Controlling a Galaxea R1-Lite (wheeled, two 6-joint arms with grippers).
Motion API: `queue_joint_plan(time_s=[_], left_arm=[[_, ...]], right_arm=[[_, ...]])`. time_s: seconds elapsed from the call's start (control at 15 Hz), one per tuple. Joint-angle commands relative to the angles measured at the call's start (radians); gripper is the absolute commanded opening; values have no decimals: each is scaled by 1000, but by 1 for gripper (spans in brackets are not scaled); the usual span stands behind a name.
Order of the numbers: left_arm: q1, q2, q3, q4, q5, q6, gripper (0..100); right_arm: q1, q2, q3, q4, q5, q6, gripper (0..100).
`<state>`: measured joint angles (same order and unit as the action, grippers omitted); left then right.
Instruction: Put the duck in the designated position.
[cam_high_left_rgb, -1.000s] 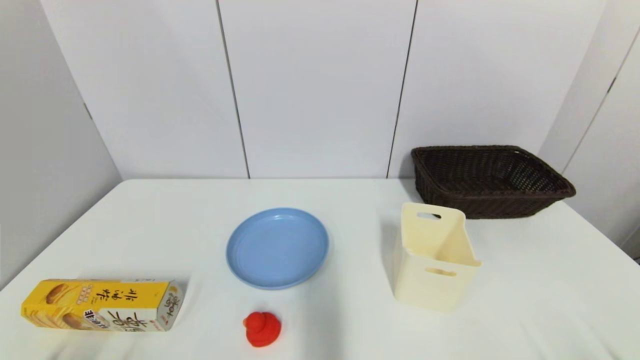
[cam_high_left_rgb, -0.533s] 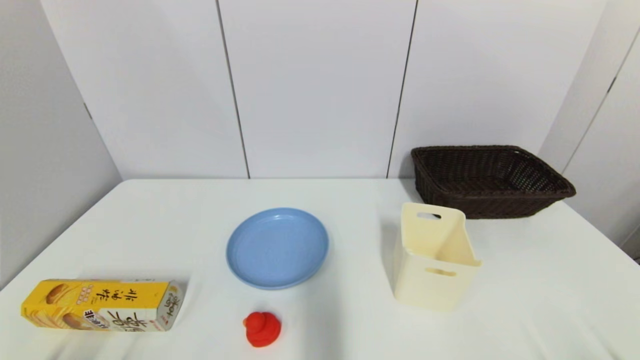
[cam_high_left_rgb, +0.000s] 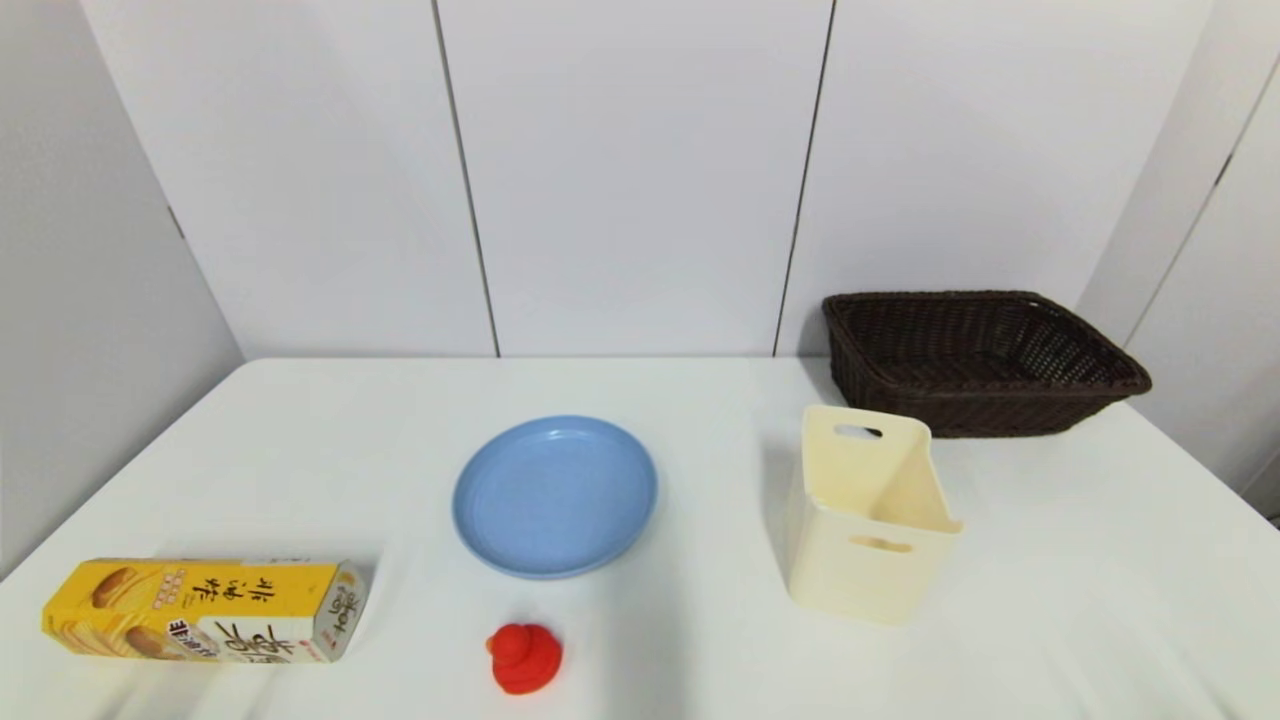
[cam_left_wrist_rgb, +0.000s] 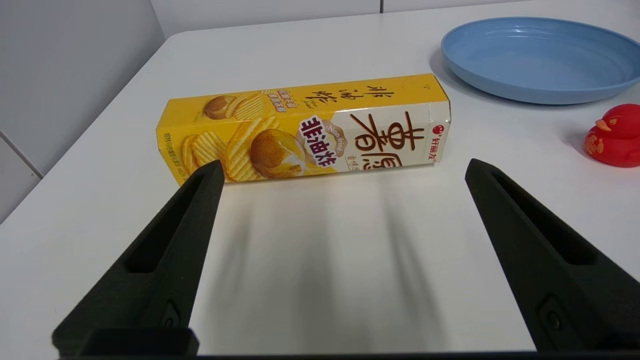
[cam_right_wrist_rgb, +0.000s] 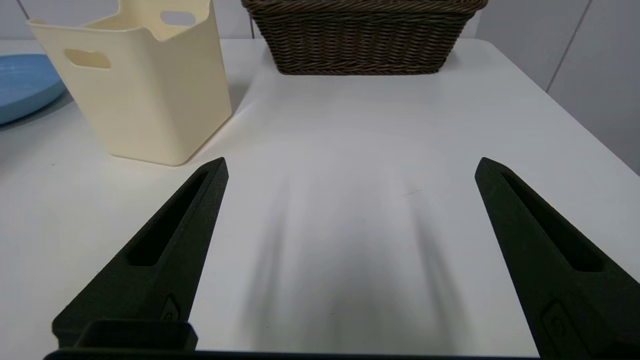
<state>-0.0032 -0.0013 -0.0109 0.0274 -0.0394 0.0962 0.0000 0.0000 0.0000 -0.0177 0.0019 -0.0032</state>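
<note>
White panelled walls back a white worktop (cam_high_left_rgb: 300, 450) carrying five things. Nearest the robot, roughly centre, sits the duck (cam_high_left_rgb: 525, 657) — small, mostly red, upright, resting on the worktop just in front of the blue plate (cam_high_left_rgb: 555, 495) but not touching it. To the robot's left of the duck lies a yellow crisp box (cam_high_left_rgb: 205, 609) on its long side, well apart from the plate. On the right stands a cream plastic bin (cam_high_left_rgb: 868, 515) w/ handle slots, and behind it, near the wall, a dark wicker basket (cam_high_left_rgb: 975, 357). Neither arm shows in the head view. Left pincer (cam_left_wrist_rgb: 342, 172) is spread wide, low over bare worktop, w/ the crisp box just beyond its tips and the duck off to one side, beak probably turned toward the box — it's cut by the frame edge. Right pincer (cam_right_wrist_rgb: 350, 167) is also spread wide over bare worktop, nothing between its fingers; bin and basket lie ahead of it.
</note>
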Motion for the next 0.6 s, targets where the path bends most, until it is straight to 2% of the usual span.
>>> queue_joint_plan(time_s=[0.07,0.6], left_arm=[[0,1,0,0,-1,0,100],[0,1,-1,0,-1,0,100]], right_arm=[[0,2,9,-2,4,-9,100],[0,2,8,-1,-2,5,100]])
